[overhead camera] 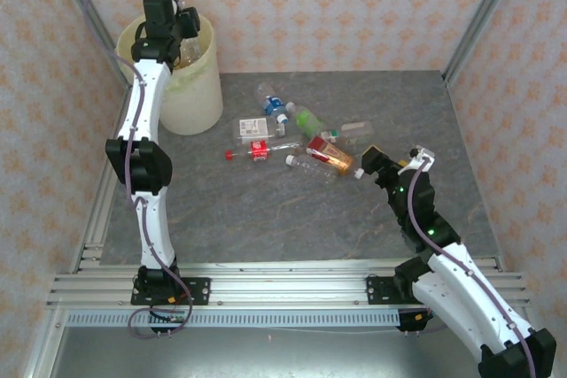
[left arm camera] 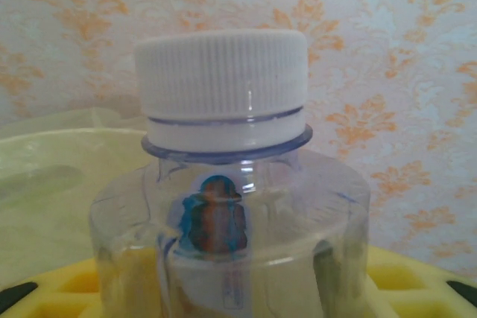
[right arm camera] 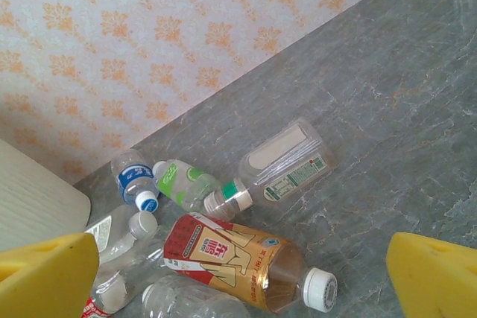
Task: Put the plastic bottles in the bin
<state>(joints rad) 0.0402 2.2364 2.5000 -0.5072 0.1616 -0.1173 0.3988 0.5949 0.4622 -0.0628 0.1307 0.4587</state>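
Closest to the left wrist camera: white-capped bottle [left arm camera: 231, 184], clear, upright, neck and shoulder in view, a small blue-and-brown figure printed below the collar. Left gripper [left arm camera: 238, 303] is opening around it low on the body, and the yellow fingers [left arm camera: 406, 281] show on either side of it. Pale liner [left arm camera: 52, 176] lies behind the bottle on the left, and orange-patterned wallpaper [left arm camera: 387, 72] is beyond. From the top camera the left arm [overhead camera: 142, 130] stretches far back, its gripper over the mouth of the bin [overhead camera: 199, 86], which stands at the far left corner of the table [overhead camera: 266, 219]. Right gripper [overhead camera: 368, 164] hangs well above the table's right half, just beside the pile of bottles [overhead camera: 292, 135] lying loose near the middle. Its fingers [right arm camera: 45, 277] are spread wide with nothing between them. Below the right wrist camera the tea bottle [right arm camera: 238, 258] lies on its side, with a red-and-gold label and its white cap pointing right. Past it lie the blue-label bottle [right arm camera: 134, 176], green-label bottle [right arm camera: 182, 184] and squarish bottle [right arm camera: 287, 161], clear with a white panel, all on their sides and close together. Grey-capped bottle [right arm camera: 119, 232] lies left of the tea bottle. A cream bin wall shows at that view's left edge.
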